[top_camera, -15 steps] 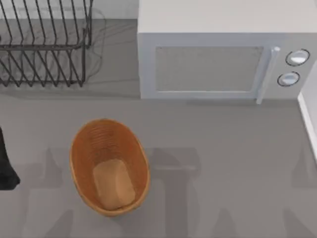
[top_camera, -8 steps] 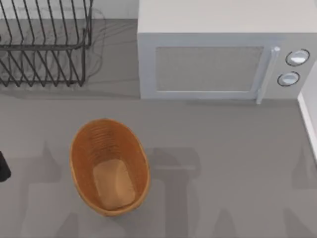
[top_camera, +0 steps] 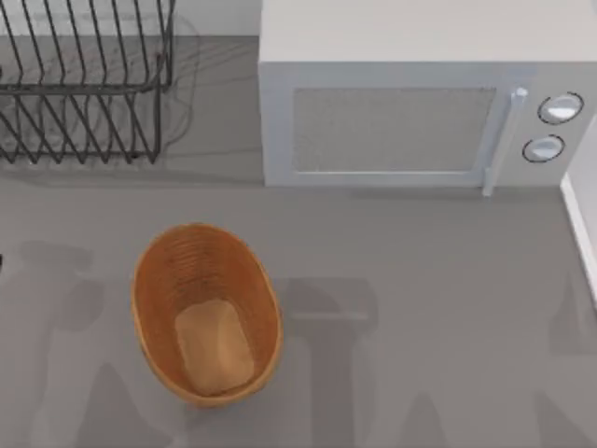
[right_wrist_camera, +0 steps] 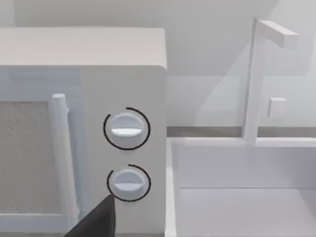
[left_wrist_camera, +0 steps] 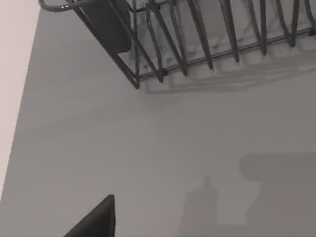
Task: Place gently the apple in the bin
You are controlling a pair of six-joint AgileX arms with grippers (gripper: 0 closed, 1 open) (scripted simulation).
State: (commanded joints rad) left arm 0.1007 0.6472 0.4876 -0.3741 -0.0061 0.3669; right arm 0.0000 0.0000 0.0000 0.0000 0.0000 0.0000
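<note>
**A:** Top view?
**B:** The left arm has drawn off past the left edge. Bin (top_camera: 152, 280) sits left of centre, bottom bare. Apple's place: cannot tell. Placing not done, I judge.
**A:** Left wrist?
**B:** Left gripper (left_wrist_camera: 96, 222) over the table (left_wrist_camera: 148, 148) near the rack (left_wrist_camera: 160, 75). Claw state: cannot tell.
**A:** Right wrist?
**B:** Right gripper (right_wrist_camera: 96, 222) faces the microwave (right_wrist_camera: 123, 84) dials. Cannot tell. No legible writing.

Overhead view; two low wrist views

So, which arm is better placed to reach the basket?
Left, probably: the bin sits in the table's left half, near the dish rack the left wrist view faces; the right wrist view faces the microwave knobs.
</note>
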